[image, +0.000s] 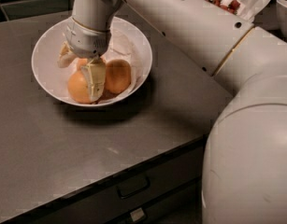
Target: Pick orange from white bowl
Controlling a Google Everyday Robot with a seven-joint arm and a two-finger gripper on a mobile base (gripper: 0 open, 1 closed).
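Observation:
The white bowl (49, 41) sits on the dark counter at the upper left and is lined with crumpled white paper. It holds three oranges: one at the front left (76, 88), one on the right (118, 75), and one behind (82, 62), mostly hidden by the gripper. My gripper (80, 69) reaches down into the bowl from above with its fingers apart. One cream finger (94, 80) lies between the front and right oranges, the other (65, 58) stands at the left of the rear orange. No orange is lifted.
The dark counter (63, 153) has its front edge running over drawers with a handle (132, 186). My arm's large white body (250, 139) fills the right side. A container with red berries (225, 3) stands at the back right.

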